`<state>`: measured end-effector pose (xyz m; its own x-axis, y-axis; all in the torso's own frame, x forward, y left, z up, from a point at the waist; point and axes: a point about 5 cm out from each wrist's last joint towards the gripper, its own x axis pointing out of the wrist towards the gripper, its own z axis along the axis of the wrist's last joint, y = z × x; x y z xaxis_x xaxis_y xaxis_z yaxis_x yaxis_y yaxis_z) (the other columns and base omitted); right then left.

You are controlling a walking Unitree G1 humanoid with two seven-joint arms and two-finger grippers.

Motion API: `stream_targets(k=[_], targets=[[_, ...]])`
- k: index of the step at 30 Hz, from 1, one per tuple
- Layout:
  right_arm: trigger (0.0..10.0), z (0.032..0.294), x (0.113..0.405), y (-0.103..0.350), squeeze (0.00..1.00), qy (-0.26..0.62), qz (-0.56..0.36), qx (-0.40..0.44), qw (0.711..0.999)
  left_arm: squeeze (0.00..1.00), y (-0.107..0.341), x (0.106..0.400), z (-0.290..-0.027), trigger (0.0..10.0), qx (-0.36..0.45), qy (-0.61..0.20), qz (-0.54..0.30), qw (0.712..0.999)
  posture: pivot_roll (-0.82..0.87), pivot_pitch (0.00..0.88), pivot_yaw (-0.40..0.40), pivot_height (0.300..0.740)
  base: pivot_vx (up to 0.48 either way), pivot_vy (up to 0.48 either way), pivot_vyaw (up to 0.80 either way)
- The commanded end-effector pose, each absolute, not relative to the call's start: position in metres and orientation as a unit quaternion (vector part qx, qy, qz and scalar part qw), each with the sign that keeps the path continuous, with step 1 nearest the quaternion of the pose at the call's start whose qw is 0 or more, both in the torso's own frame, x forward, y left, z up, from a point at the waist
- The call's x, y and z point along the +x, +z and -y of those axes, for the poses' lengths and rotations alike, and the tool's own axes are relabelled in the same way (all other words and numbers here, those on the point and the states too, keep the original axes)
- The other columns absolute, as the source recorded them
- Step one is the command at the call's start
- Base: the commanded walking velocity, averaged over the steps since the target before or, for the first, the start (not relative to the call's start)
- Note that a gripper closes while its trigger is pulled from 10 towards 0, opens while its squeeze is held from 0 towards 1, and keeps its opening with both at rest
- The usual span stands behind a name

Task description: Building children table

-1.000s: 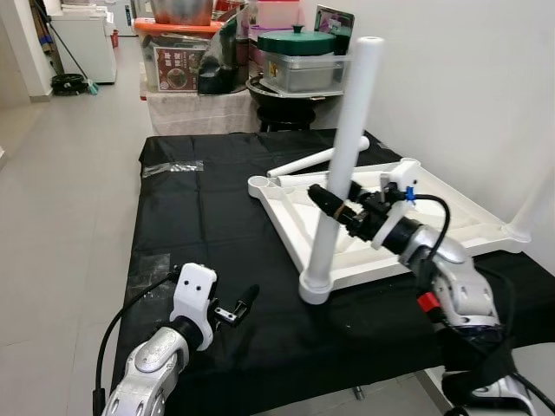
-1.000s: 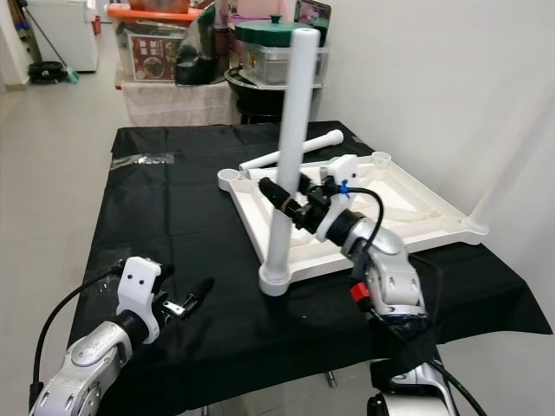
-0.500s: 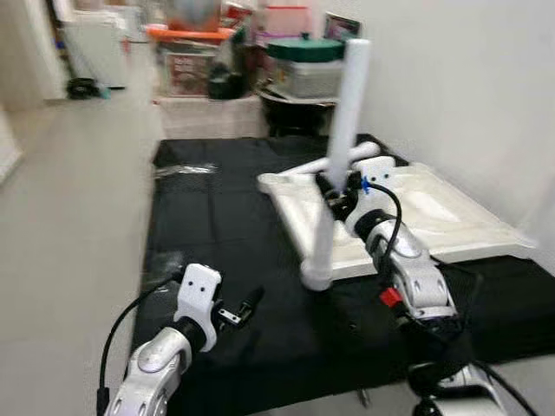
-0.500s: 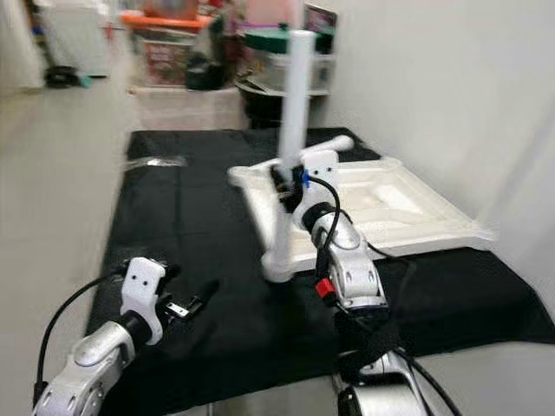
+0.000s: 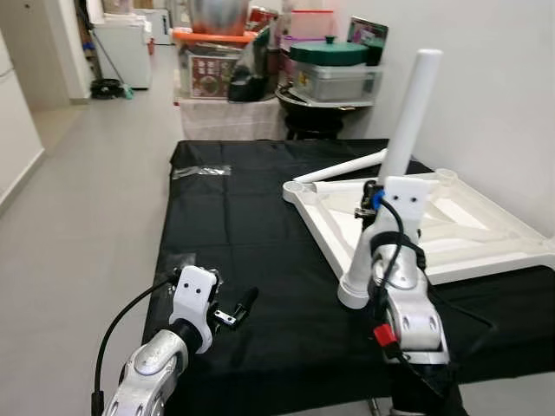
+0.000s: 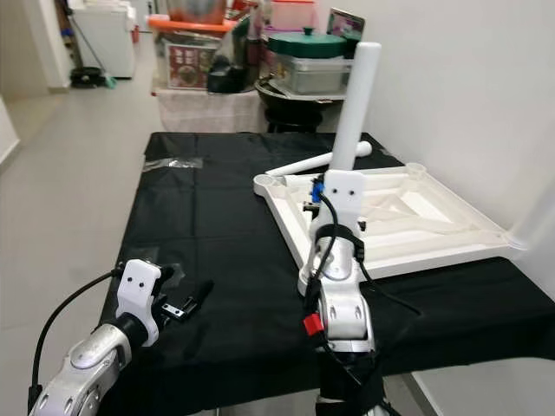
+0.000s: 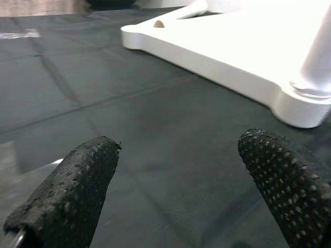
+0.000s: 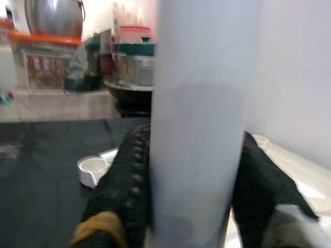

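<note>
At the near left edge of the black cloth point(image 5: 260, 234) the left gripper point(image 7: 176, 181) hovers well above the fabric, its two nubbed black fingers point(image 7: 67, 191) spread wide with nothing between them. Its wrist view looks low across the cloth to the near corner of the white table top point(image 5: 468, 234), which lies upside down on the right half of the cloth, ribs up, with round sockets at its corners. A white leg point(image 5: 390, 186) stands upright in the nearest corner socket, leaning a little to the right. The right gripper point(image 8: 194, 196) is clamped on that leg; in its wrist view the black pads point(image 8: 126, 191) press both sides of the white tube, while from the head the arm's white wrist housing covers the grip. A second leg point(image 6: 325, 159) lies loose on the cloth, just beside the top's far edge. Behind the cloth stands a shelf with a red-labelled box point(image 5: 208, 74), a green-lidded container point(image 5: 334, 74) and a steel pot point(image 8: 54, 18); the label's writing is too small to read.
</note>
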<state>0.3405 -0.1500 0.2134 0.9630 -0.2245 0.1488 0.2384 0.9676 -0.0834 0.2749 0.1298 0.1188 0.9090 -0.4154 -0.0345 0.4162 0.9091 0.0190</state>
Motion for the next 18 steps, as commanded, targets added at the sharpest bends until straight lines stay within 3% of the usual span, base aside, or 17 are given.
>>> stream_targets(k=[1, 4, 5, 8, 9, 10, 12, 13, 14, 18], targets=[[10.0, 0.153, 0.342, 0.189, 1.00, -0.117, 0.016, -0.048, 0.992, 0.00, 0.117, 0.275, -0.128, 10.0, 0.018, -0.215, -0.019, 0.976, 0.10, 0.000, -0.091, 0.740, 0.000, 0.000, 0.00], [10.0, 0.157, 0.347, 0.195, 1.00, -0.102, 0.037, -0.026, 0.994, 0.00, 0.117, 0.275, -0.129, 10.0, 0.018, -0.214, -0.018, 0.977, 0.10, 0.000, -0.094, 0.740, 0.000, 0.000, 0.00], [10.0, 0.158, 0.349, 0.198, 0.00, -0.096, 0.043, -0.020, 0.994, 0.00, 0.117, 0.275, -0.130, 10.0, 0.018, -0.213, -0.018, 0.977, 0.10, 0.000, -0.094, 0.740, 0.000, 0.000, 0.00], [10.0, 0.165, 0.354, 0.210, 0.00, -0.085, 0.082, -0.032, 0.993, 0.00, 0.117, 0.275, -0.131, 10.0, 0.019, -0.212, -0.019, 0.977, 0.10, 0.000, -0.094, 0.740, 0.000, 0.000, 0.00], [10.0, 0.169, 0.359, 0.219, 0.00, -0.031, 0.105, -0.019, 0.994, 0.00, 0.117, 0.274, -0.132, 10.0, 0.018, -0.211, -0.019, 0.977, 0.10, 0.000, -0.092, 0.740, 0.000, 0.000, 0.00], [10.0, 0.169, 0.359, 0.219, 0.00, -0.031, 0.105, -0.019, 0.994, 0.00, 0.117, 0.274, -0.132, 10.0, 0.018, -0.211, -0.019, 0.977, 0.10, 0.000, -0.092, 0.740, 0.000, 0.000, 0.00], [10.0, 0.171, 0.361, 0.231, 0.00, 0.100, 0.130, -0.013, 0.986, 0.00, 0.116, 0.274, -0.130, 10.0, 0.018, -0.214, -0.019, 0.977, 0.10, 0.000, -0.092, 0.740, 0.000, 0.000, 0.00], [10.0, 0.171, 0.361, 0.231, 0.00, 0.100, 0.130, -0.013, 0.986, 0.00, 0.116, 0.274, -0.130, 10.0, 0.018, -0.214, -0.019, 0.977, 0.10, 0.000, -0.092, 0.740, 0.000, 0.000, 0.00], [10.0, 0.163, 0.354, 0.235, 0.00, 0.221, 0.139, -0.037, 0.965, 0.00, 0.117, 0.275, -0.129, 10.0, 0.020, -0.216, -0.018, 0.976, 0.10, 0.000, -0.093, 0.740, 0.000, 0.000, 0.00], [10.0, 0.151, 0.342, 0.237, 0.00, 0.318, 0.142, -0.060, 0.935, 0.00, 0.117, 0.275, -0.131, 10.0, 0.021, -0.214, -0.018, 0.976, 0.10, 0.000, -0.092, 0.740, 0.000, 0.000, 0.00]])
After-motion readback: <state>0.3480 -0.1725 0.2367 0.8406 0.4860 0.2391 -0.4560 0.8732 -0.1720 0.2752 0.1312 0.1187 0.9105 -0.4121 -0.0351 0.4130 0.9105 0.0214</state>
